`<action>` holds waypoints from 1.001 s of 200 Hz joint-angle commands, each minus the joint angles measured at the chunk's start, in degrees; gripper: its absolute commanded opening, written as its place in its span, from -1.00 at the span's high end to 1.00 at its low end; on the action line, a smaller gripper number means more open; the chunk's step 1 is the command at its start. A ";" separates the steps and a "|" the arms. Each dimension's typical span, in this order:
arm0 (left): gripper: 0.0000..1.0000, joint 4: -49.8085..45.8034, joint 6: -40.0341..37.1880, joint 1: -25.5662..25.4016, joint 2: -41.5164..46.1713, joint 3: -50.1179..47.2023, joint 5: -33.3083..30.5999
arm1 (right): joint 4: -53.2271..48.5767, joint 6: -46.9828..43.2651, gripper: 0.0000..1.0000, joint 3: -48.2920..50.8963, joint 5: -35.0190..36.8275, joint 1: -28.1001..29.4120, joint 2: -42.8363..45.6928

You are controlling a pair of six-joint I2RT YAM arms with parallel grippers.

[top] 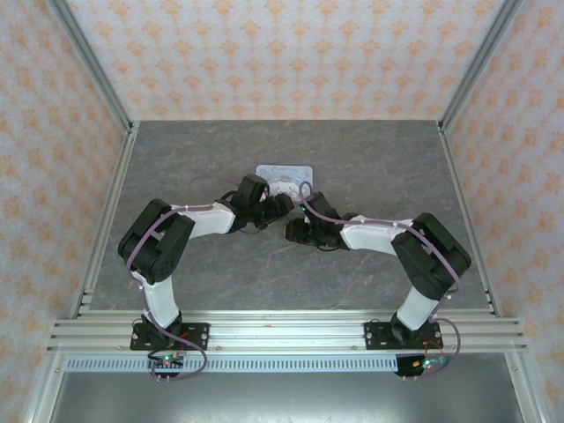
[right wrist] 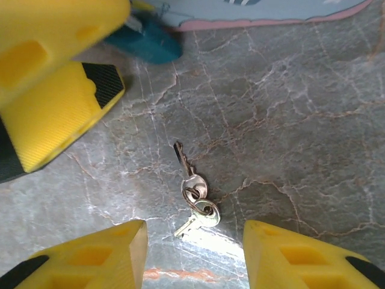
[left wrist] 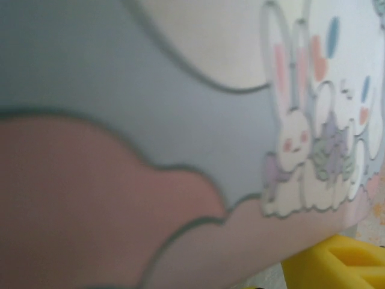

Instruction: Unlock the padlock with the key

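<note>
grey marbled table [right wrist: 301, 120], pale blue cartoon tin [top: 284, 174] at mid-table. left gripper [top: 281, 207], fingers well open, crowds the tin and half hides the teal padlock [right wrist: 150, 47] beside the tin's edge; right gripper [right wrist: 194, 227] fingers spread astride the untouched key [right wrist: 191, 180].

This is a robot test cell in a lab or workshop, not a lived-in room. Bare aluminium posts [top: 88, 66] frame a box whose walls [top: 291, 53] are flat panels papered in a repeating orange-on-cream pattern. The table [top: 203, 159] is a grey stone-look sheet set inside that frame. Along its near edge run slotted aluminium rails [top: 282, 333]. The left arm [top: 163, 247] and right arm [top: 427, 260] are bolted to them on black base plates [top: 198, 335], with purple cables [top: 204, 353] looping at the bases. The right end effector [right wrist: 194, 235] has blocky yellow plastic fingers [right wrist: 102, 259].
</note>
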State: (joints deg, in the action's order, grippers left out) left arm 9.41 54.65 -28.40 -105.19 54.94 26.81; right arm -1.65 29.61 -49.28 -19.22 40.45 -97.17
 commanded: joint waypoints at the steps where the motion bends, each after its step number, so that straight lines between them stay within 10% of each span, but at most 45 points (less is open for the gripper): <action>1: -0.56 1.03 2.30 1.13 4.15 -2.03 -0.26 | -5.08 -4.03 0.09 -3.36 3.29 0.64 -1.59; 128: -0.64 3.16 9.79 3.01 14.44 -10.26 -1.67 | -16.12 -13.83 0.23 -13.74 11.74 6.48 -11.51; 200: -0.64 3.70 10.87 3.00 16.28 -12.29 -1.50 | -13.31 -13.69 1.00 -13.61 12.23 6.33 -13.80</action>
State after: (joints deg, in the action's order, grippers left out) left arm 11.81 64.75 -25.71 -91.00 43.75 26.35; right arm -16.91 16.23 -63.88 -4.95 46.02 -106.87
